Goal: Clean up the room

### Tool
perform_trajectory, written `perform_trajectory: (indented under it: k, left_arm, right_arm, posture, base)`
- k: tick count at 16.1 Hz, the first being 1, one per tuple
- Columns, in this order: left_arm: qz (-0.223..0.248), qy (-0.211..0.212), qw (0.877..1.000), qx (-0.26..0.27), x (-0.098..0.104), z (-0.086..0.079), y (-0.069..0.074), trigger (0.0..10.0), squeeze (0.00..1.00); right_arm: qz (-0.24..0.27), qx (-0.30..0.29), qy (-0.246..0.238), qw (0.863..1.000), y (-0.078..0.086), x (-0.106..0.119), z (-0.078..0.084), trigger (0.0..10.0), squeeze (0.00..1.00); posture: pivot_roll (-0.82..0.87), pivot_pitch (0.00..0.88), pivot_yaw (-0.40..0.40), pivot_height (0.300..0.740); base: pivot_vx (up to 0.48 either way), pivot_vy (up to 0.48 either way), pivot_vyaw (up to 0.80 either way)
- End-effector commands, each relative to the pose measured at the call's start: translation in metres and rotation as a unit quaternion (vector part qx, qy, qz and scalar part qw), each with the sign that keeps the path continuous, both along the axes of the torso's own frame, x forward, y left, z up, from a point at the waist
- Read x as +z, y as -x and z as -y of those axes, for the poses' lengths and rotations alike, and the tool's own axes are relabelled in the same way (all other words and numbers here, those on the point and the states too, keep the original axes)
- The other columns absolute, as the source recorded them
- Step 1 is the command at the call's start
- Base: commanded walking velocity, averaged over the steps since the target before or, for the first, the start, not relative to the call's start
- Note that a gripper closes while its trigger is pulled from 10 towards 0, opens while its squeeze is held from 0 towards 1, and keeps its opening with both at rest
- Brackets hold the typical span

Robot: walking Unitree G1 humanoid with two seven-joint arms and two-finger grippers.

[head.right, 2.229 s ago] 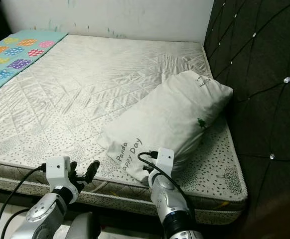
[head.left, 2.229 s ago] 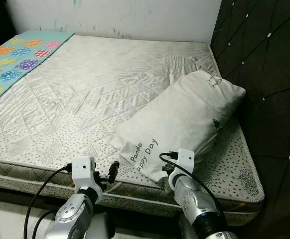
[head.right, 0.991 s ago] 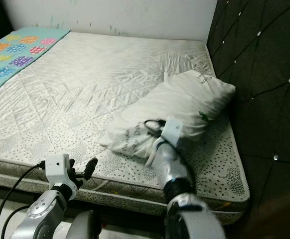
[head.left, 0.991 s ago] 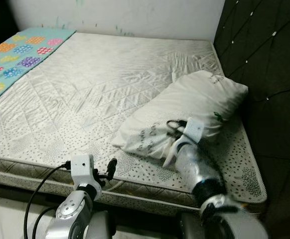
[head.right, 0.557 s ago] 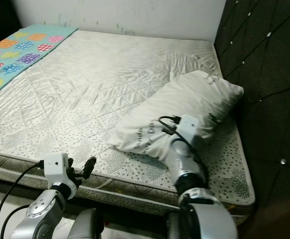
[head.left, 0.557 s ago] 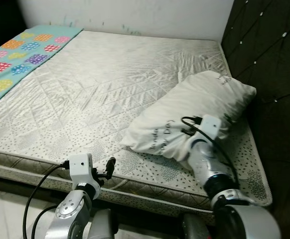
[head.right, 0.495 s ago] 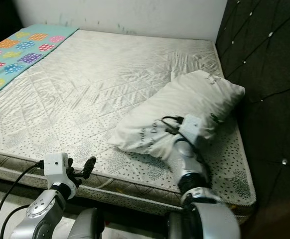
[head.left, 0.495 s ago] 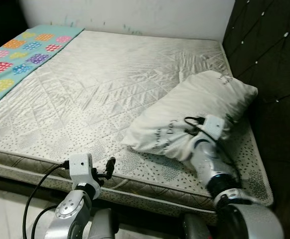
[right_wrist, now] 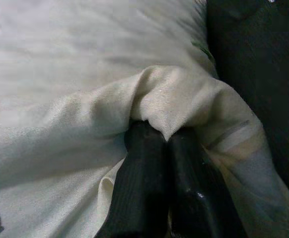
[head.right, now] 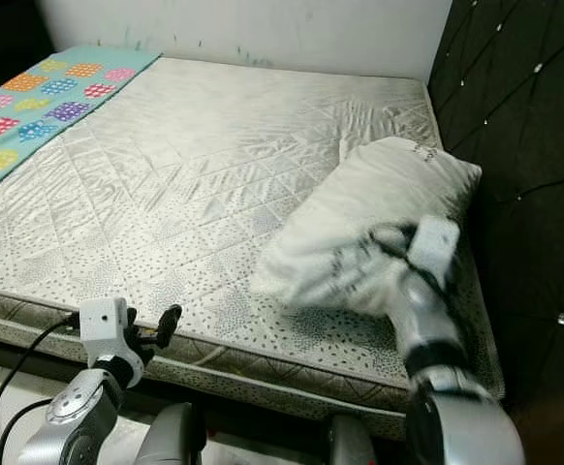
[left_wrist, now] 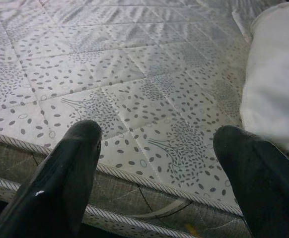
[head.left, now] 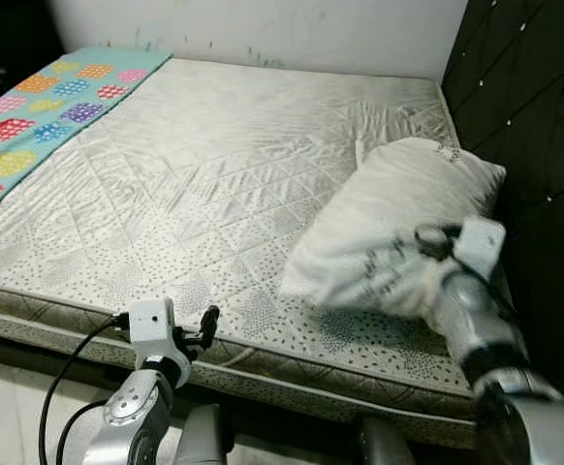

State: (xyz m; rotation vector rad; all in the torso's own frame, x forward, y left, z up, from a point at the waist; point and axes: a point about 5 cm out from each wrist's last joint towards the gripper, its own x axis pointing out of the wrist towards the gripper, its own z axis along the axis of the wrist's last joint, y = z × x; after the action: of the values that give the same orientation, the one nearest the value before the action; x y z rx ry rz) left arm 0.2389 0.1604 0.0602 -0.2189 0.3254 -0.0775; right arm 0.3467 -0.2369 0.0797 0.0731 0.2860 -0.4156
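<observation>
Nearest the camera, the left gripper (head.left: pixel 207 327) is held low before the front edge of the bed (head.left: pixel 214 194), level with the mattress border; in the left wrist view its two black fingers (left_wrist: pixel 60 173) stand wide apart with nothing between them, the dotted quilted cover and corded seam lying just beyond. To the robot's right, the right arm reaches over the near right corner of the mattress. Its right gripper (right_wrist: pixel 159 171) has its jaws closed tight on a pinched fold of the pillow (head.left: pixel 398 223), the cloth bunched over both fingertips in the right wrist view. In the head views the gripped near end of the pillow is blurred, so whether it is off the mattress cannot be told. The pillow is white, with dark lettering near the gripped end and a small mark at its far end; it lies aslant on the right side of the bed, its far end close against the dark tufted headboard (head.left: pixel 534 126). Farther off, a turquoise blanket (head.left: pixel 40 107) with coloured patches covers the far left part of the mattress. A pale wall (head.left: pixel 263 29) closes the scene behind the bed.
</observation>
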Motion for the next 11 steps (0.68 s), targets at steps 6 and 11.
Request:
perform_trajectory:
  k: [6,11]
  left_arm:
    - [-0.001,-0.007,1.0,-0.006,0.0,-0.001,-0.003,10.0,0.0]
    - [0.001,-0.006,1.0,-0.009,0.0,0.001,-0.006,10.0,0.0]
  right_arm:
    - [0.036,-0.073,0.1,0.992,0.029,0.025,0.084,0.0,0.0]
    - [0.06,-0.065,0.102,0.991,0.014,0.043,0.077,0.0,0.0]
  posture:
    - [-0.04,0.0,0.029,0.607]
    - [-0.03,0.0,0.026,0.607]
  base:
    - [0.0,0.0,0.0]
    - [0.0,0.0,0.0]
